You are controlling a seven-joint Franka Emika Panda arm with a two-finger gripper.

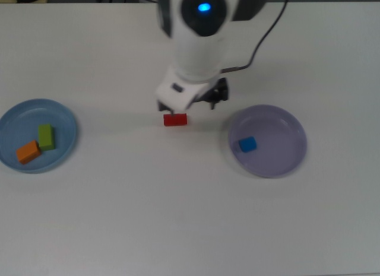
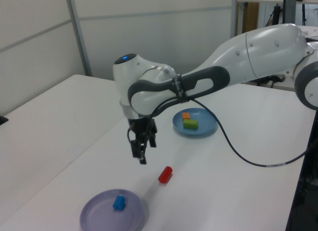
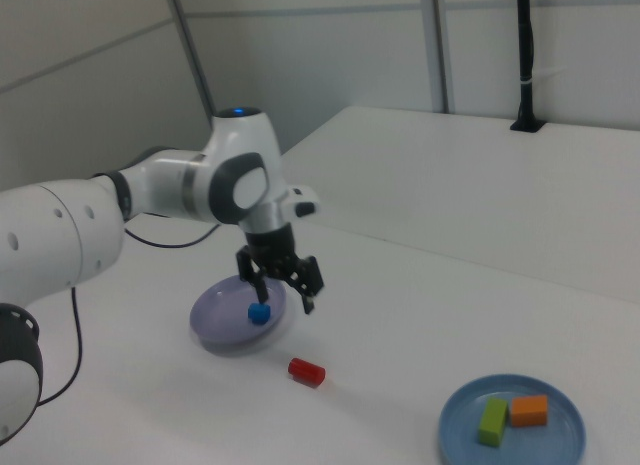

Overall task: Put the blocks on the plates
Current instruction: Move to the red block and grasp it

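Observation:
My gripper [image 3: 279,287] hangs open and empty above the table, between the red block [image 1: 175,119] and the lavender plate [image 1: 280,156]. In the left view the gripper [image 2: 139,155] is up and to the left of the red block [image 2: 165,175], well clear of it. The blue cube [image 1: 247,144] lies loose on the lavender plate, toward the top view's left side of it. On the light blue plate [image 1: 60,118], at the top view's far left, rest the green block [image 1: 46,136] and the orange block [image 1: 28,151].
The arm's white body [image 1: 199,32] reaches in from the top view's upper edge and covers the table behind the red block. A black cable [image 2: 238,151] trails from the arm across the table in the left view.

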